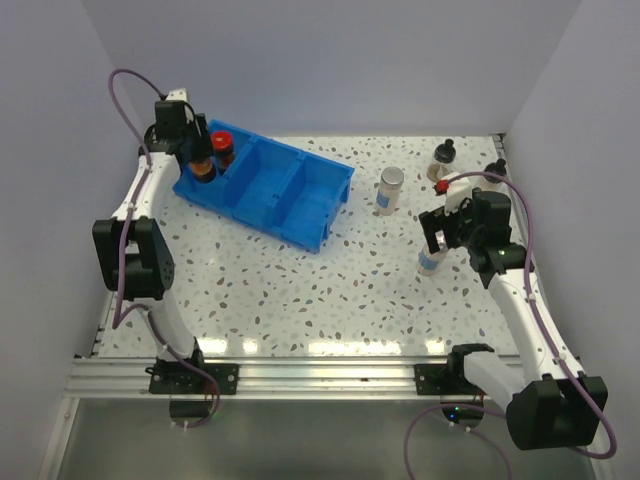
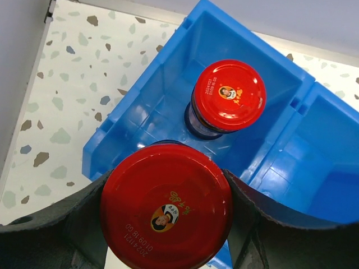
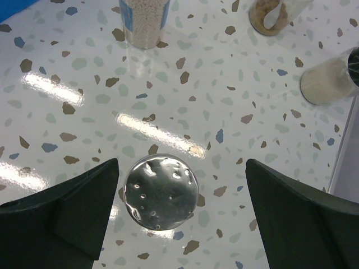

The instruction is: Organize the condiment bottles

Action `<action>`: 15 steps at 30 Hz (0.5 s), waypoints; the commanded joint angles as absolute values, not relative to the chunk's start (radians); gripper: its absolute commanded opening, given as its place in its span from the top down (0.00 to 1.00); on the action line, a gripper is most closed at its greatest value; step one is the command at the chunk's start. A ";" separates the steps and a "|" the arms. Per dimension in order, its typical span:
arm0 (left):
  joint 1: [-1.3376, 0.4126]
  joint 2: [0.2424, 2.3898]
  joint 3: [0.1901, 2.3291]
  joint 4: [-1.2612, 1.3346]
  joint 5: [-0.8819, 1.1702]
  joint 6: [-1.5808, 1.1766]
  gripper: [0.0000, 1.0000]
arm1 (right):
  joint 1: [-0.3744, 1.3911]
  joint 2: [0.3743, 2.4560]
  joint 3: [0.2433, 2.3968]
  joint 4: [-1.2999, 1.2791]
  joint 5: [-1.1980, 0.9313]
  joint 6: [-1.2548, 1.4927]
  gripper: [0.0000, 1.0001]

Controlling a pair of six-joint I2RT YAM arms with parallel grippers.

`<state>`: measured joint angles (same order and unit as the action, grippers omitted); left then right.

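My left gripper (image 1: 201, 158) is shut on a red-capped jar (image 2: 166, 207) over the end compartment of the blue bin (image 1: 300, 205). A second red-capped jar (image 2: 229, 95) stands in that compartment just beyond it, and shows in the top view (image 1: 226, 146). My right gripper (image 1: 437, 243) is open, its fingers above a silver-capped jar (image 3: 161, 192) that stands on the table without touching them. Another silver-capped jar (image 1: 390, 190) with a blue label stands farther left. Two small dark-capped jars (image 1: 445, 152) stand at the back right; both show in the right wrist view (image 3: 331, 78).
The bin's middle compartment (image 1: 262, 180) and right compartment (image 1: 320, 195) hold nothing. The bin lies at an angle at the back left. White walls close the table on the left, back and right. A purple cable (image 1: 515, 200) loops over the right arm.
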<state>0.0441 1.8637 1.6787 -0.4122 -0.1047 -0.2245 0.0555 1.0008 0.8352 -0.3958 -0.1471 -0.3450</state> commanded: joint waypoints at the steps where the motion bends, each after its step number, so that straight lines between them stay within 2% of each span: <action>1: 0.055 1.865 1.752 -0.291 -0.086 -0.227 1.00 | 0.052 0.985 0.851 -0.364 -0.138 -0.356 0.01; 11: 0.055 1.925 1.720 -0.273 -0.072 -0.215 1.00 | 0.051 0.988 0.850 -0.364 -0.138 -0.357 0.02; 15: 0.054 1.954 1.724 -0.278 -0.066 -0.209 0.94 | 0.051 0.988 0.850 -0.365 -0.137 -0.359 0.02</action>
<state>0.0456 1.9667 1.6787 -0.4068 -0.0807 -0.2230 0.0555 1.0008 0.8352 -0.3962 -0.1471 -0.3489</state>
